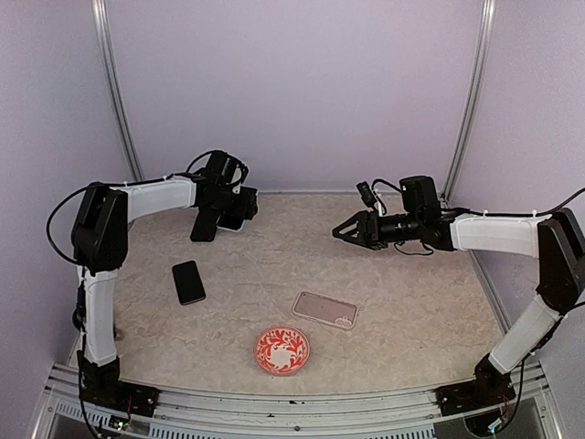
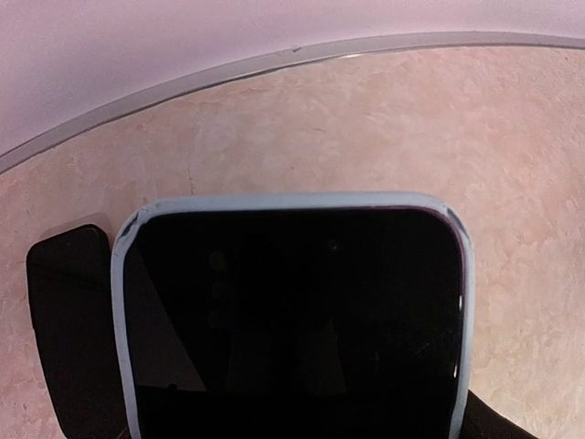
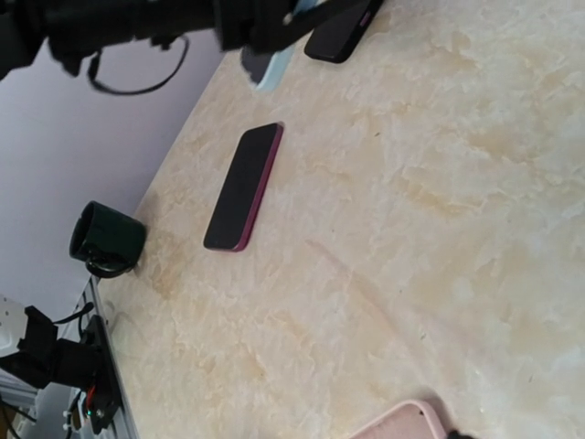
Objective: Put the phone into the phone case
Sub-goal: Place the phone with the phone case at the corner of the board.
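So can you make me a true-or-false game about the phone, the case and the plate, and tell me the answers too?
1. The red plate sits on the table near its front edge, between the two arms. True.
2. The dark phone is already inside the pink case. False: the phone lies bare on the table, well apart from the case.
3. The right gripper is holding the dark phone. False: it is open and empty, up in the air over the table.
4. A green mug shows up in the right wrist view. True.
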